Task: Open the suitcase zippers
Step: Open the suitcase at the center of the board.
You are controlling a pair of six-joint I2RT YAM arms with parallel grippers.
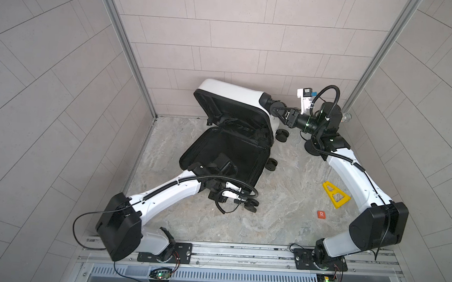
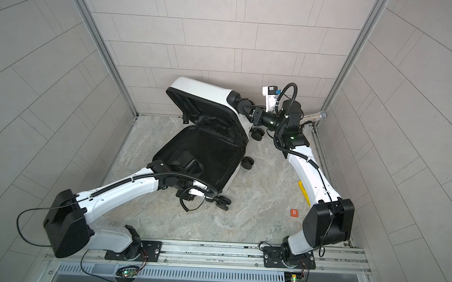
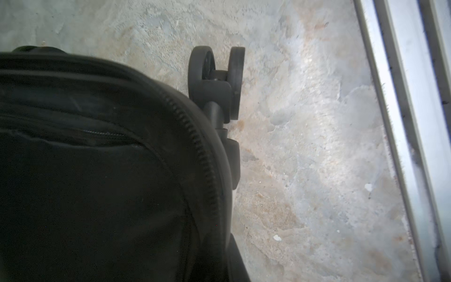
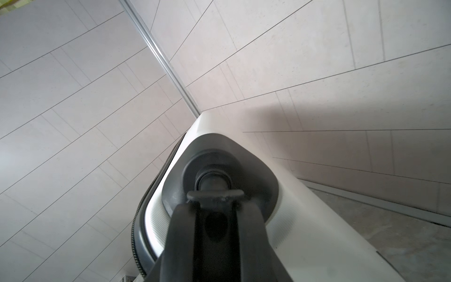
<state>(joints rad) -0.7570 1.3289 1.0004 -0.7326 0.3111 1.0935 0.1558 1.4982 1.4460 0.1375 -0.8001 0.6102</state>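
Note:
The white suitcase (image 1: 230, 91) (image 2: 204, 89) lies open on the marble floor. Its upper shell is propped up and its black-lined lower shell (image 1: 227, 152) lies flat. The zippers' teeth (image 3: 195, 136) (image 4: 133, 234) run free along both rims. My right gripper (image 1: 280, 111) (image 4: 216, 210) is shut on a black caster wheel (image 4: 214, 180) at the raised shell's corner. My left gripper (image 1: 239, 197) (image 2: 208, 195) is at the lower shell's near corner beside two wheels (image 3: 214, 80). It is shut, and the zipper rim runs down into its mostly hidden jaws.
A yellow triangular frame (image 1: 335, 195) and an orange tile marked R (image 1: 321, 214) lie on the floor near the right arm. A clear bottle (image 2: 315, 116) sticks out behind the right wrist. Tiled walls stand close behind the case, and a metal rail (image 1: 239, 251) lines the front.

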